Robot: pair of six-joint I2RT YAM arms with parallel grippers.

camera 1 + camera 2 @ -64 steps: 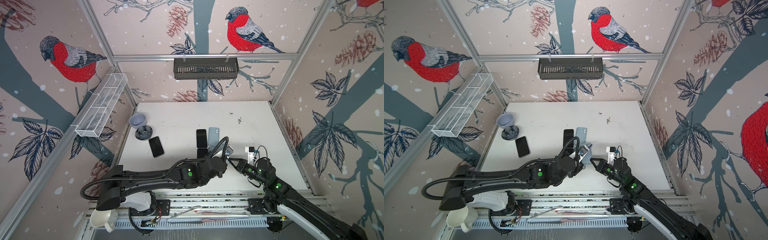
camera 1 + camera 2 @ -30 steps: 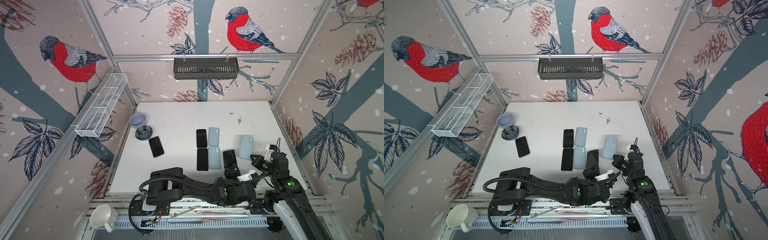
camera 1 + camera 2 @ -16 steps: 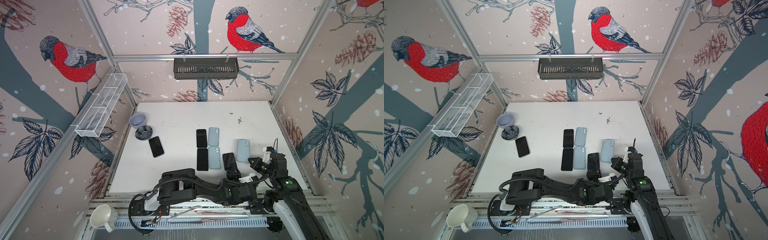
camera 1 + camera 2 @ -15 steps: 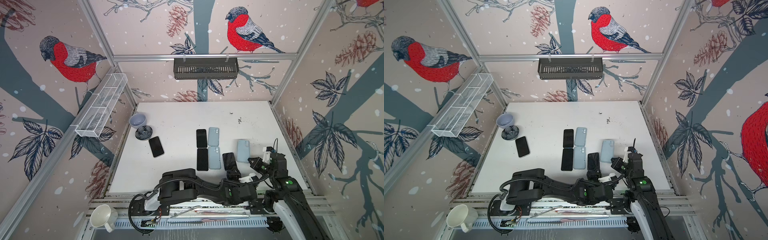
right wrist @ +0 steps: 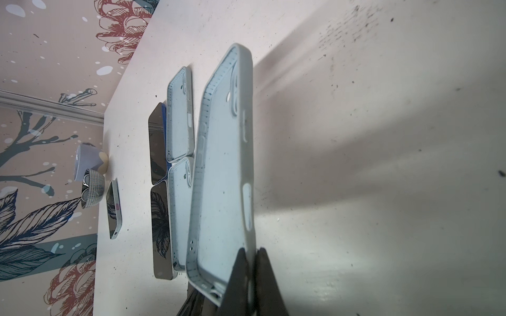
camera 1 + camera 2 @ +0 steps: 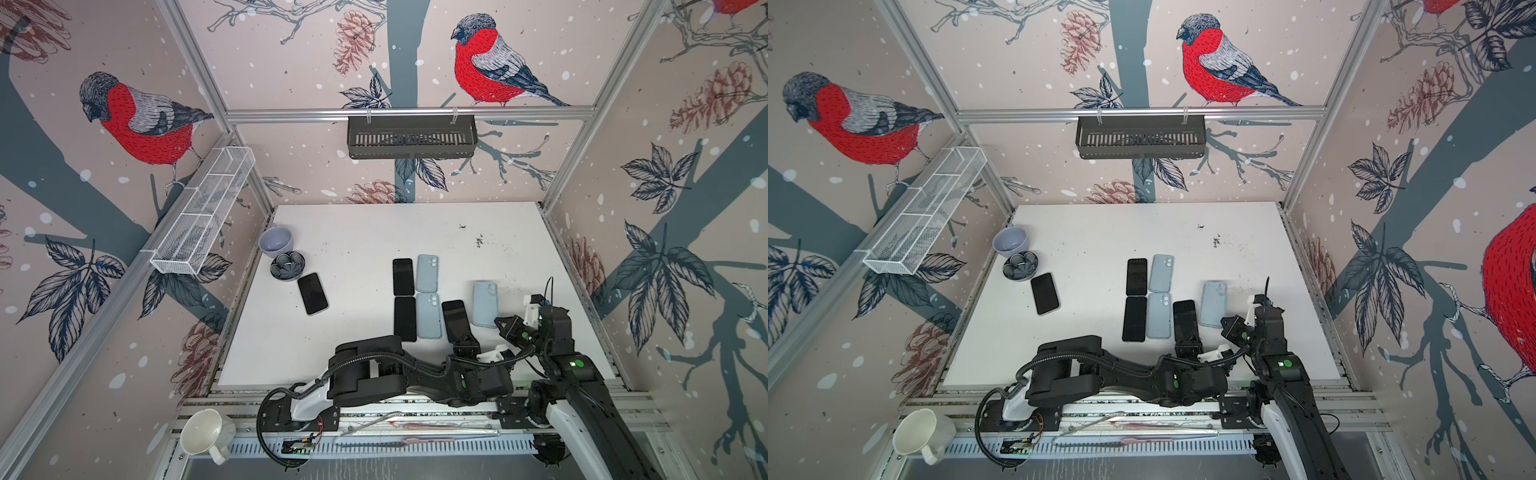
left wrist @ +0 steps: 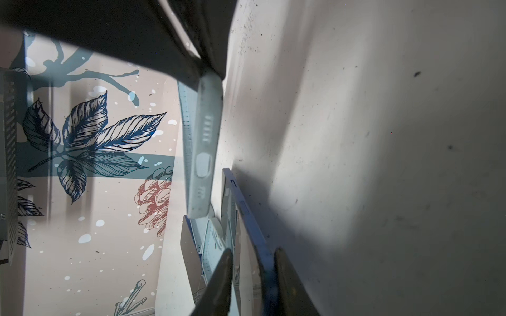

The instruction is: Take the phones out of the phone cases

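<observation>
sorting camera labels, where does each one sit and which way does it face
Both top views: high above the near edge, looking down on the table, left gripper and right gripper.
Left wrist: along its fingers at the phone.
Right wrist: along its fingers, shut on the phone case.
Shared: that case, in both wrist views.

Left arm low and folded along the front, forearm stretched across toward the right side. Left gripper (image 6: 462,340) points away from the base, level and close to the deck, jaws a little apart. Right arm comes up from the near right corner, elbow bent, wrist turned inward. Right gripper (image 6: 498,322) points left, jaws pinched tight on the phone case (image 5: 221,177) rim. The two grippers sit close together.
</observation>
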